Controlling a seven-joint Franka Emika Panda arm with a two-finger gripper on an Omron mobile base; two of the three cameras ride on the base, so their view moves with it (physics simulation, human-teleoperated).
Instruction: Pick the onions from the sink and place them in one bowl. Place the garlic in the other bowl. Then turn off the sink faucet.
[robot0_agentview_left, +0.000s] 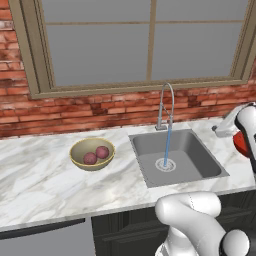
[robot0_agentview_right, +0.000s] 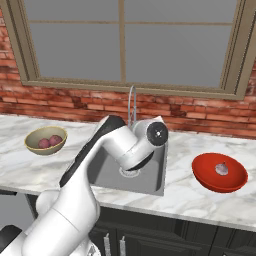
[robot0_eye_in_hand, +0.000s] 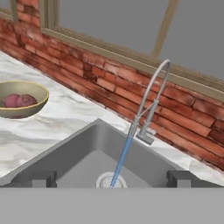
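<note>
The arm bends over the sink (robot0_agentview_left: 210, 165), its hand facing the gooseneck faucet (robot0_eye_in_hand: 151, 100), which runs water. The jaws stand wide open, holding nothing. Both onions (robot0_agentview_left: 96, 155) lie in the tan bowl (robot0_agentview_left: 80, 161); the garlic (robot0_agentview_right: 221, 169) sits in the red bowl (robot0_agentview_right: 205, 175) on the worktop (robot0_agentview_left: 45, 175).

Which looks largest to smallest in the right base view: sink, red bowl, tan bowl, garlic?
1. Sink, though the arm hides part of it.
2. Red bowl.
3. Tan bowl, farther off.
4. Garlic.
</note>
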